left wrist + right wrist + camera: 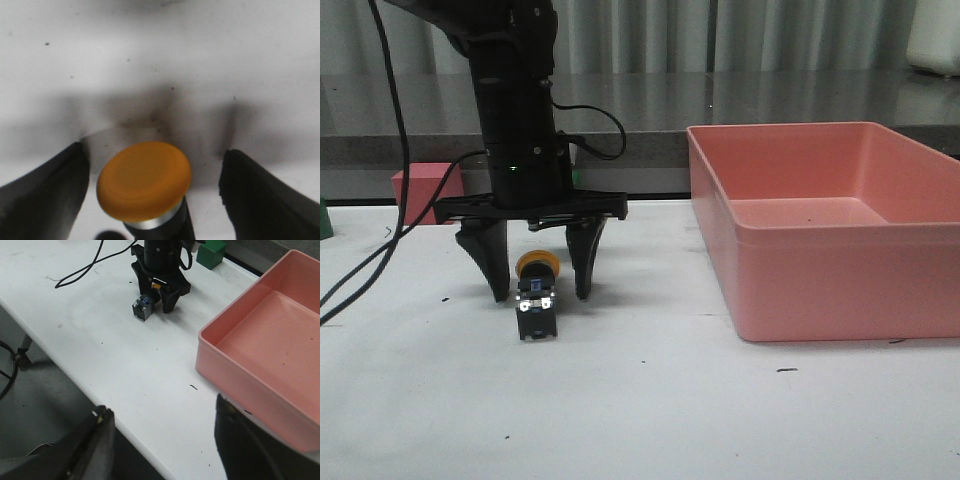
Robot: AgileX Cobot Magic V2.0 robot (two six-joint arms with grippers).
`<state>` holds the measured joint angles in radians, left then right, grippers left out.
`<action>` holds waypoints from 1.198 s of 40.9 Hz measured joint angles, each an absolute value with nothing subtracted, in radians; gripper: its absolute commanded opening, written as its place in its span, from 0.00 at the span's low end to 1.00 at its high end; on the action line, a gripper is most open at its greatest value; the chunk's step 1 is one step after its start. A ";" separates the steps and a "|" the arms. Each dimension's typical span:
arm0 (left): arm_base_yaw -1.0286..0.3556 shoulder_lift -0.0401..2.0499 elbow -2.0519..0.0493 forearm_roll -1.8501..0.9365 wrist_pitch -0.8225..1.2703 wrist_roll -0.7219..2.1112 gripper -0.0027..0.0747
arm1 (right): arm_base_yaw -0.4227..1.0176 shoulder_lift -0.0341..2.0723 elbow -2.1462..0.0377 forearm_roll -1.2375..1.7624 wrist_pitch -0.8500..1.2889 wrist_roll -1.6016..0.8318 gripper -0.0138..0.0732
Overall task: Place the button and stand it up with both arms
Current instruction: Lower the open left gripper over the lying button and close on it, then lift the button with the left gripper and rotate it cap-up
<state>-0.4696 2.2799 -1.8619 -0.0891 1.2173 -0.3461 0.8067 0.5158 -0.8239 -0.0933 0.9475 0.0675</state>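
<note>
The button [536, 296] lies on its side on the white table, yellow cap toward the back, black base with a blue mark toward the front. My left gripper [540, 290] is open and reaches down around the cap end, one finger on each side, not touching. In the left wrist view the yellow cap [144, 181] sits between the two black fingers [45, 195], nearer the left one. My right gripper [162, 415] is open and empty, above the table's near edge. From the right wrist view the button [142, 306] and the left gripper [161, 300] show far off.
A large pink bin [830, 235] stands on the right of the table, also in the right wrist view [270, 340]. A red cube [425, 190] sits behind the left arm, a green cube [210, 255] near it. Black cables [370, 260] trail left.
</note>
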 measured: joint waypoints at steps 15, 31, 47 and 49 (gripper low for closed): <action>-0.470 2.280 -1.862 -0.086 1.217 -0.346 0.33 | 0.807 0.516 -0.824 -0.093 0.948 0.068 0.69; -0.470 2.086 -1.842 -0.022 1.217 -0.240 0.33 | 0.807 0.516 -0.824 -0.093 0.948 0.068 0.69; -0.369 1.722 -1.487 0.010 1.101 -0.031 0.33 | 0.807 0.516 -0.824 -0.093 0.948 0.068 0.69; -0.346 1.674 -1.436 -0.011 1.063 0.000 0.33 | 0.807 0.516 -0.824 -0.093 0.948 0.068 0.69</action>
